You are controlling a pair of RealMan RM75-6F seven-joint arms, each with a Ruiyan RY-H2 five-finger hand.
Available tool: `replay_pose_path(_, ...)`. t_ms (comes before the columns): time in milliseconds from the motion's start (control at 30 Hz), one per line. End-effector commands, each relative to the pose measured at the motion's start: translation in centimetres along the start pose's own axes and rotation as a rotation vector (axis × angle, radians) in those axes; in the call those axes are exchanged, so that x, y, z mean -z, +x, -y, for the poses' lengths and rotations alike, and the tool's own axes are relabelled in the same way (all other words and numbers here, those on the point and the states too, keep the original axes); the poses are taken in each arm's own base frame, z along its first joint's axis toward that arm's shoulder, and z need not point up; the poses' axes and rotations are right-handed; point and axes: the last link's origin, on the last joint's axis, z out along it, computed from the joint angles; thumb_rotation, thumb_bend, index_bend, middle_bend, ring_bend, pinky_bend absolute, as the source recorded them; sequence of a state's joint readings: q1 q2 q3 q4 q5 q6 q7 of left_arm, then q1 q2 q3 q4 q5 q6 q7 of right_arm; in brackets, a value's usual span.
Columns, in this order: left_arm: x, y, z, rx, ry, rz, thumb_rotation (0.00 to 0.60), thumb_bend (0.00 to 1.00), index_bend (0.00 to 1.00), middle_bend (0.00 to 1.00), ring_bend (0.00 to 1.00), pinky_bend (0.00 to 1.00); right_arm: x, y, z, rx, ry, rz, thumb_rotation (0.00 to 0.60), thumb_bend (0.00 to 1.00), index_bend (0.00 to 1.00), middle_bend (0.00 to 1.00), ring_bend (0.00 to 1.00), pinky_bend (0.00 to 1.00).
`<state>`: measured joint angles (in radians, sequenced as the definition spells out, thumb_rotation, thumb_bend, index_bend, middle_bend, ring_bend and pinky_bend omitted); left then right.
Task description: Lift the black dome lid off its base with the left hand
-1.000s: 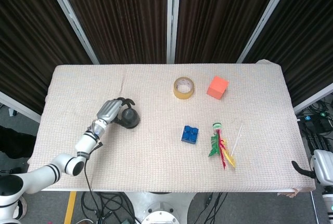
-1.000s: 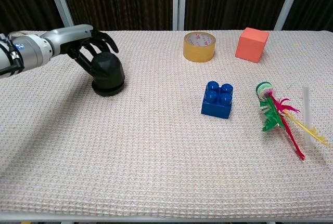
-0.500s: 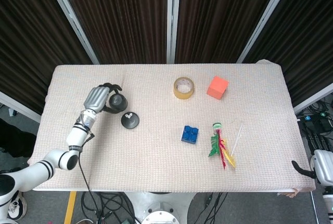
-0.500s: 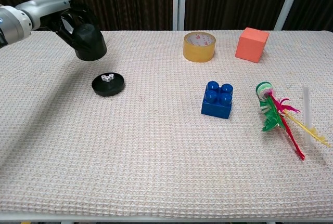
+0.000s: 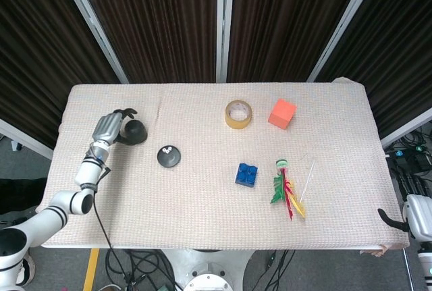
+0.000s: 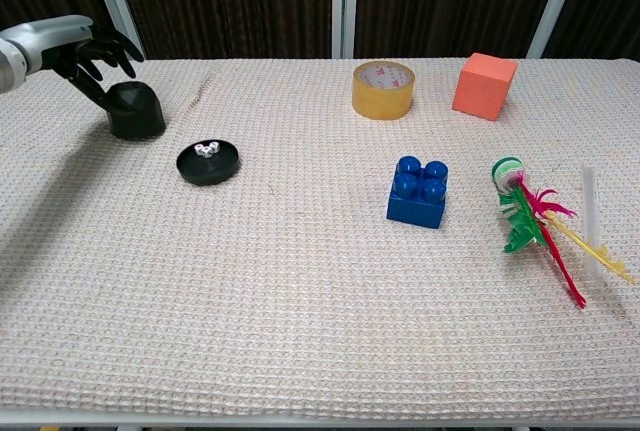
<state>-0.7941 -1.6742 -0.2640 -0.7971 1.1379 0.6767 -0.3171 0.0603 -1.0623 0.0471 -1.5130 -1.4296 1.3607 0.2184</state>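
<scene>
The black dome lid (image 6: 136,111) stands on the cloth at the far left, left of and behind its base (image 6: 208,163). The base (image 5: 169,156) is a shallow black dish holding small white pieces. My left hand (image 6: 88,49) hovers at the lid's upper left, fingers spread over its top; one finger still touches the lid's left side. In the head view the left hand (image 5: 108,127) sits beside the lid (image 5: 136,131). The grey back and a dark finger of my right hand (image 5: 390,218) show at the table's front right corner.
A yellow tape roll (image 6: 383,89) and an orange cube (image 6: 484,85) stand at the back. A blue brick (image 6: 418,191) lies mid-table. Right of the brick are a feathered toy (image 6: 528,219) and a white straw (image 6: 590,211). The table's left edge is close to the lid.
The left hand lifted the lid off the base, carried it left and back, and lowered it onto the cloth. Its fingers have spread apart.
</scene>
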Motion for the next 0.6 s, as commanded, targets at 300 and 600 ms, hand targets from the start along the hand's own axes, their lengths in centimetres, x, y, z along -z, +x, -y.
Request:
replay_pose_path(300, 1.4, 2.3, -2.0, -0.052, -0.119, -0.128, 0.6, 0.04, 0.17, 0.22, 0.12, 0.21, 0.3, 0.6, 0.1, -0.001, 0.009, -0.027, 0.6, 0.19, 0.0, 0.02, 0.0, 0.0)
replay_pose_path(600, 8.4, 5.1, -0.2, -0.201, -0.12, -0.292, 0.6, 0.02, 0.19, 0.18, 0.07, 0.14, 0.9, 1.3, 0.0, -0.004, 0.021, -0.059, 0.6, 0.19, 0.0, 0.02, 0.0, 0.0)
